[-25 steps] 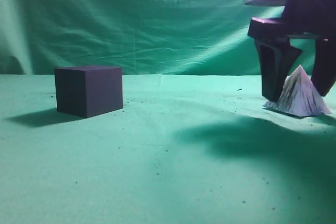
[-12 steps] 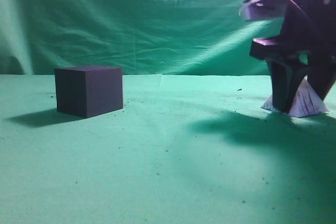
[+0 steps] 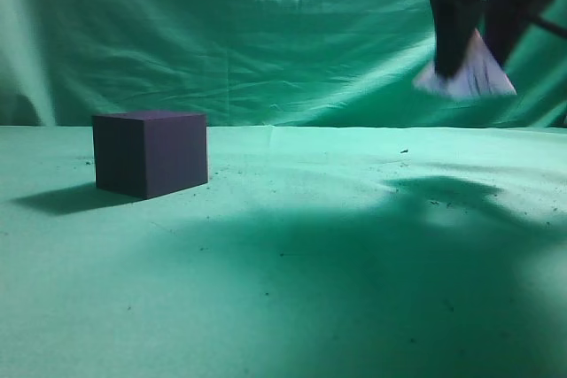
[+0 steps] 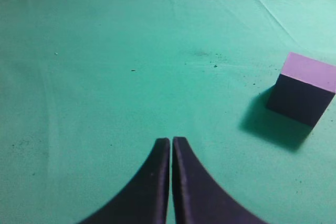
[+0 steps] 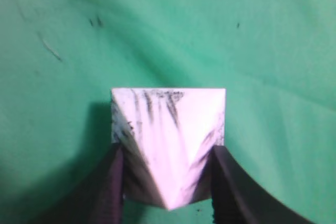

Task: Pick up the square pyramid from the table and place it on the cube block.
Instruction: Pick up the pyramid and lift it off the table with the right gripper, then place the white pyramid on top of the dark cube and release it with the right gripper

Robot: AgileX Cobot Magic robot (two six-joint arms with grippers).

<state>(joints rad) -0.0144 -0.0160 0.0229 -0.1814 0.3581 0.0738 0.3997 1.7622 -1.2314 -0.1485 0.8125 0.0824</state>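
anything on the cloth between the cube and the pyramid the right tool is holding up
Nothing but bare green table with small dark specks and the arm's shadow. The exterior view shows it: the cube block sits left, the square pyramid hangs in the right tool upper right.

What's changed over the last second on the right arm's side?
The right gripper closed its jaws on the square pyramid and lifted it off the table, high and slightly left. The cube block hasn't moved; its top is bare.

cube block [image 3: 151, 152]: left, on table [image 3: 292, 307] | square pyramid [image 3: 468, 73]: right, above table
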